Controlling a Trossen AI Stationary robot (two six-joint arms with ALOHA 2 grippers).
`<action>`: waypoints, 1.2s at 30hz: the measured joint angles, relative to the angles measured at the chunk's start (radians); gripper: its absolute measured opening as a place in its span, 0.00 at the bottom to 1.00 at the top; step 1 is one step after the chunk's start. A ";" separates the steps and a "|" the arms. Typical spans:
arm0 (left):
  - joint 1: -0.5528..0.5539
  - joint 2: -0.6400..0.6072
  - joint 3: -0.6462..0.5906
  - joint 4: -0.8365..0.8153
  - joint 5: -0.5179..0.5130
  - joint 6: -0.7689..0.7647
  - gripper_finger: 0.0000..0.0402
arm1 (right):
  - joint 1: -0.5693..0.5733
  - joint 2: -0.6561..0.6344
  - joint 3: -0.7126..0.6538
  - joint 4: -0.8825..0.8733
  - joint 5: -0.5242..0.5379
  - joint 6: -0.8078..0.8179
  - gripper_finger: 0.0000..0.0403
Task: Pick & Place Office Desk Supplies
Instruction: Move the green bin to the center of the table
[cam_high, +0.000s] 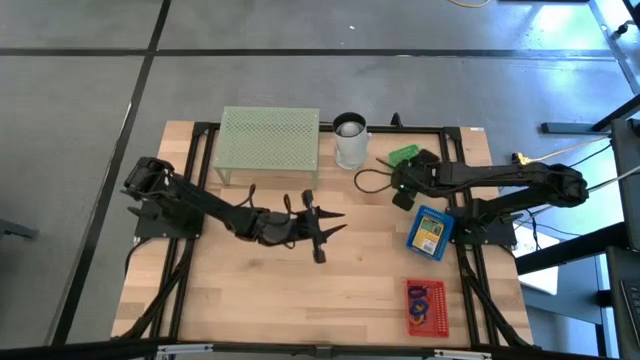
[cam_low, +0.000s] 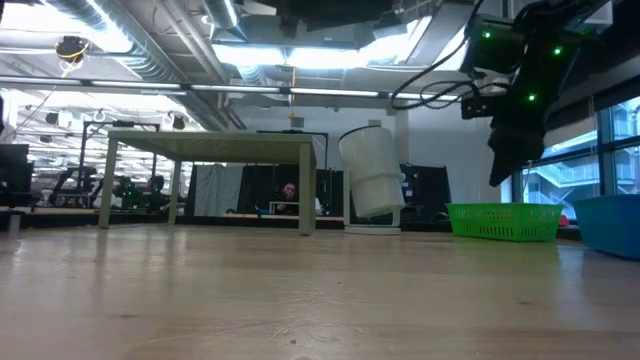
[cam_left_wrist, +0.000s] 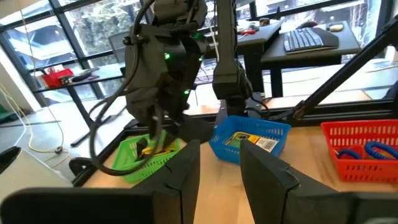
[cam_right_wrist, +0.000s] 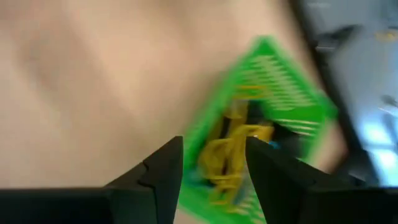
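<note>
The right gripper (cam_right_wrist: 208, 171) is hovering just above the green basket (cam_right_wrist: 273, 87), jaws apart and empty over yellow supplies (cam_right_wrist: 227, 152) lying inside. Judging by this, releasing squarely above the basket matters. Beyond it, the left gripper (cam_high: 322, 225) is waiting part-open.

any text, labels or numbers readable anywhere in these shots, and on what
None can be read.
The yellow card pack in the blue basket has print on its face: too small to read.
The same pack in the left wrist view: label blurred.
The keyboard on the desk behind: keys too small to read.
The white cup, green basket and red basket: no markings visible.
</note>
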 joint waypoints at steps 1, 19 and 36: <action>0.002 0.000 0.000 -0.002 0.000 0.000 0.26 | 0.000 0.000 0.000 0.005 -0.053 -0.022 0.43; 0.004 0.000 0.000 -0.137 -0.003 0.000 0.27 | -0.060 0.026 0.000 0.029 -0.074 0.414 0.48; 0.004 0.000 0.000 -0.163 -0.003 0.000 0.26 | -0.100 0.210 0.000 0.073 -0.043 0.449 0.48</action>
